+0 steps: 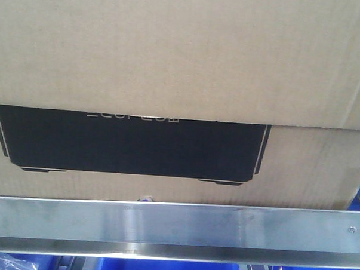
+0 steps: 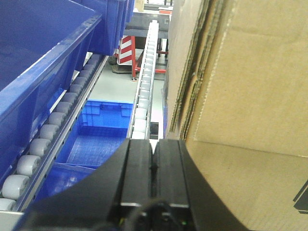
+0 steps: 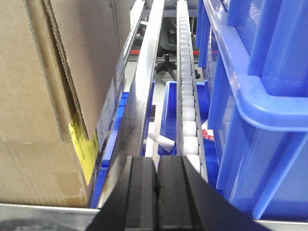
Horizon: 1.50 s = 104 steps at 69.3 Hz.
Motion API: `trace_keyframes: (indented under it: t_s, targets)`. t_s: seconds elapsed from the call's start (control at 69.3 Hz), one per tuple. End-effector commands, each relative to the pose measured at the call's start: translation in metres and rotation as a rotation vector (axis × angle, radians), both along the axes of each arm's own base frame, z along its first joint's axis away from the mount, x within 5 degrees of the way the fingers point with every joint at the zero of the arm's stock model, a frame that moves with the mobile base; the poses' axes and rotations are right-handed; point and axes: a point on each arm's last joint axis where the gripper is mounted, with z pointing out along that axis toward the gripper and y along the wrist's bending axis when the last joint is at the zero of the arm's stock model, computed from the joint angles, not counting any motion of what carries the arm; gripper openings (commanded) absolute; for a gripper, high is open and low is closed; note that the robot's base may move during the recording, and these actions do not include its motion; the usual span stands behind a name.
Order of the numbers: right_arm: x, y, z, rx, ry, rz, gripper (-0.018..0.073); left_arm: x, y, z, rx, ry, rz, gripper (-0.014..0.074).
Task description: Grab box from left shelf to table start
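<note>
The left gripper (image 2: 154,147) is seen pressed together just beside the box (image 2: 250,96). The right gripper (image 3: 157,161) is likewise pressed together.

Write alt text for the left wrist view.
The left gripper, black and shut, sits low in frame beside the side of the brown cardboard box. Ahead, the left shelf shows lanes of white rollers running away, with blue bins on the left and below.

A tall blue plastic bin (image 3: 260,96) fills the right side of the right wrist view. Below and left of it sits an open blue bin (image 3: 169,108) holding a white paper scrap (image 3: 160,140). Far behind it stands a black office chair (image 3: 166,44).
</note>
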Motion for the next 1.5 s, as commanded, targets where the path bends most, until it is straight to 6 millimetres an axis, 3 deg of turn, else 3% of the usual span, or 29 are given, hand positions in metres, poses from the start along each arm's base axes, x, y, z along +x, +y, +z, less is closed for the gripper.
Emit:
trace_keyframes:
  t_s: [0.0,0.664,0.837,0.967,1.154,1.385,1.486]
  targets:
    - [0.000,0.000,0.008,0.002,-0.097,0.005,0.0057,-0.002,0.001,0.009,-0.009,-0.102,0.007,-0.0099]
    - [0.000,0.000,0.008,0.002,-0.097,0.005,0.0057,-0.002,0.001,0.009,-0.009,-0.102,0.007,-0.0099]
    - [0.000,0.000,0.008,0.002,-0.097,0.005,0.0057,-0.003,0.001,0.019,-0.015,-0.206,0.014,-0.0099]
    - [0.000,0.000,0.008,0.002,-0.097,0.005,0.0057,-0.011,0.003,0.045,-0.027,-0.415,0.025,-0.0099]
    - [0.000,0.000,0.008,0.002,-0.097,0.005,0.0057,-0.023,0.002,0.102,-0.003,-0.511,0.020,-0.0099]
    - [0.000,0.000,0.008,0.002,-0.097,0.005,0.0057,-0.018,0.001,0.167,0.128,-0.443,0.032,-0.0083]
    - [0.000,0.000,0.008,0.002,-0.097,0.005,0.0057,-0.009,0.000,0.187,0.141,-0.435,0.033,0.0020]
